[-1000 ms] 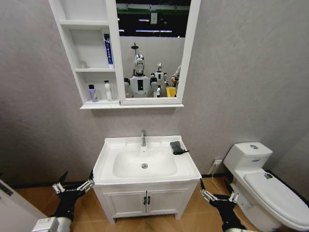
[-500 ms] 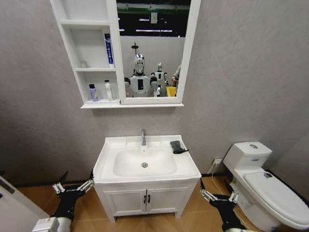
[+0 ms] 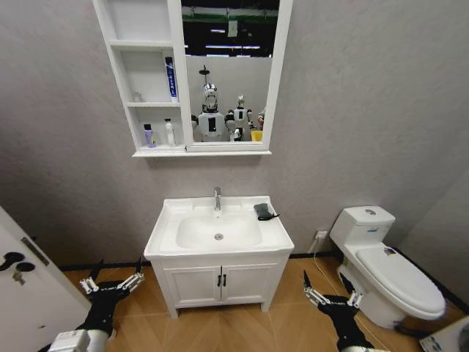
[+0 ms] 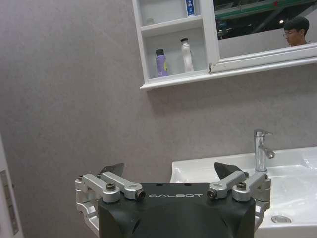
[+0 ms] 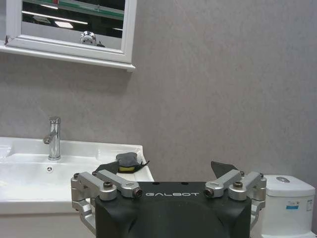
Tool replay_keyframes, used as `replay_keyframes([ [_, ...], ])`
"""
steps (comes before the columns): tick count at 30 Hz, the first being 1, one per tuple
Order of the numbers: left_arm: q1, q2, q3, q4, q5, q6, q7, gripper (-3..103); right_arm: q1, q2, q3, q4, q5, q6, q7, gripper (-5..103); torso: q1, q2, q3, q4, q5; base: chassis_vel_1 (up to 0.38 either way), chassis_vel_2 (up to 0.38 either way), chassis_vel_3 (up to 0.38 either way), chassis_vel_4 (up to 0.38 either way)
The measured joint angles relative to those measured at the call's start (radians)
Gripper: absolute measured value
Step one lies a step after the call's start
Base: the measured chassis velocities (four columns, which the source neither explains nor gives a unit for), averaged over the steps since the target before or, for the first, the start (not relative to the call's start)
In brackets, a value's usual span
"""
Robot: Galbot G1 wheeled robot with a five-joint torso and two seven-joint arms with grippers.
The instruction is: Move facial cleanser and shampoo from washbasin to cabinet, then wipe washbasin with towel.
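Note:
The white washbasin [image 3: 165, 236] with a chrome tap [image 3: 217, 198] stands ahead; the dark towel [image 3: 264, 212] lies folded on its back right corner. On the cabinet [image 3: 117, 88], a purple bottle [image 3: 148, 136] and a white bottle [image 3: 169, 133] share the lowest shelf, and a blue tube [image 3: 170, 78] stands one shelf up. I cannot tell which are the facial cleanser and the shampoo. My left gripper [image 3: 117, 267] hangs open low at the basin's left, and my right gripper [image 3: 325, 281] hangs open low at its right. The wrist views show the left gripper [image 4: 168, 171] and the right gripper [image 5: 166, 168] holding nothing.
A two-door floor cupboard [image 3: 220, 282] carries the basin. A white toilet [image 3: 381, 264] stands close on the right, beside my right arm. A white door [image 3: 26, 282] with a dark handle juts in at the left. Wooden floor lies open before the cupboard.
The whole picture has shifted: the camera has drawn back, so basin and cabinet look smaller and the door at the left shows more. Both grippers hang as before.

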Motion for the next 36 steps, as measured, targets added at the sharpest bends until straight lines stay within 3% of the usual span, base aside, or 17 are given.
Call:
replay_keyframes([
  [3,0.0,0.0,0.0,0.0,0.0,0.0,0.0,100,0.0,0.0,0.0,0.0,0.0,0.0,0.0,100,0.0,0.0,0.0,0.0,0.0015,0.347,-0.334,-0.347,0.342],
  [8,0.0,0.0,0.0,0.0,0.0,-0.001,0.0,100,0.0,0.0,0.0,0.0,0.0,0.0,0.0,100,0.0,0.0,0.0,-0.0001,-0.0009,0.356,-0.368,-0.353,0.366],
  [11,0.0,0.0,0.0,0.0,0.0,-0.001,0.0,100,0.0,0.0,0.0,0.0,0.0,0.0,0.0,100,0.0,0.0,0.0,0.0,0.0018,0.379,-0.376,-0.357,0.364],
  [14,0.0,0.0,0.0,0.0,0.0,-0.001,0.0,100,0.0,0.0,0.0,0.0,0.0,0.0,0.0,100,0.0,0.0,0.0,-0.0001,-0.0003,0.367,-0.364,-0.336,0.349],
  [16,0.0,0.0,0.0,0.0,0.0,-0.001,0.001,100,0.0,0.0,0.0,0.0,0.0,0.0,0.0,100,0.0,0.0,0.0,0.0001,0.0024,0.349,-0.329,-0.368,0.343],
  [17,0.0,0.0,0.0,0.0,0.0,-0.001,0.0,100,0.0,0.0,0.0,0.0,0.0,0.0,0.0,100,0.0,0.0,0.0,0.0,-0.0003,0.263,-0.336,-0.302,0.323],
  [19,0.0,0.0,0.0,0.0,0.0,-0.001,0.0,100,0.0,0.0,0.0,0.0,0.0,0.0,0.0,100,-0.001,0.0,0.0,0.0001,-0.0007,0.263,-0.336,-0.287,0.317],
  [22,0.0,0.0,0.0,0.0,0.0,-0.001,0.0,100,0.0,0.0,0.0,0.0,0.0,0.0,0.0,100,-0.001,0.0,0.0,-0.0001,0.0015,0.221,-0.147,-0.269,0.215],
  [25,0.0,0.0,0.0,0.0,0.0,-0.001,0.0,100,0.0,0.0,0.0,0.0,0.0,0.0,0.0,100,-0.001,0.0,0.0,-0.0002,0.0,0.097,-0.01,-0.097,0.109],
  [28,0.0,0.0,0.0,0.0,0.0,-0.001,0.001,100,0.0,0.0,0.0,0.0,0.0,0.0,0.0,100,0.0,0.0,0.0,-0.0004,0.0015,-0.034,-0.004,-0.031,0.004],
  [36,0.0,0.0,0.0,0.0,0.0,-0.001,0.001,100,0.0,0.0,0.0,0.0,0.0,0.0,0.0,100,0.001,-0.001,0.001,0.0001,0.0005,-0.04,0.039,0.079,-0.035],
])
